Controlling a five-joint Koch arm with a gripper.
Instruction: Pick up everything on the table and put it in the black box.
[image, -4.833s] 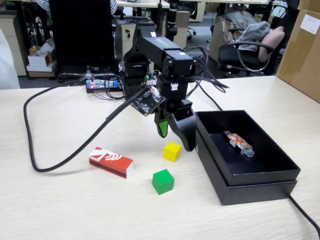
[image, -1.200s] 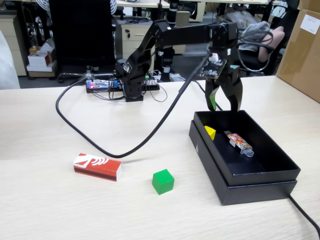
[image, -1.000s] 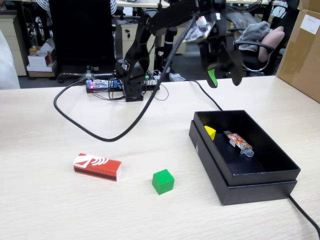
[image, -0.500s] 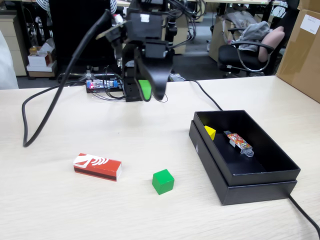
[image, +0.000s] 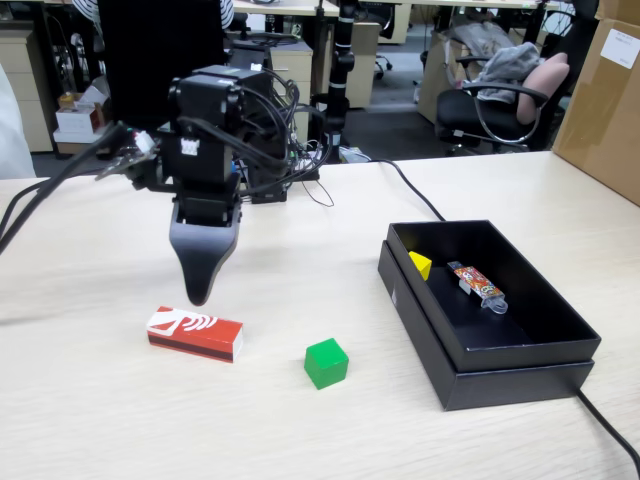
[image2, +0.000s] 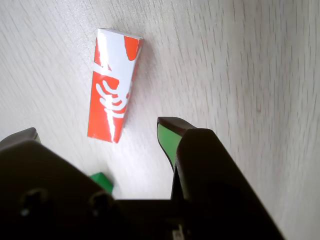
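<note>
Above the pale wood-grain counter (image: 120, 400), the black hand (image2: 97, 132) hovers wide and empty over the red-and-white striped rectangular box (image2: 114, 84), which lies slightly off-centre of its jaws, so closing now could nudge it aside.

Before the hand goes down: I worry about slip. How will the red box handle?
The red box lies flat and long, so it likely won't roll. Its glossy top may slip. It looks like light card, perhaps crushable.
</note>
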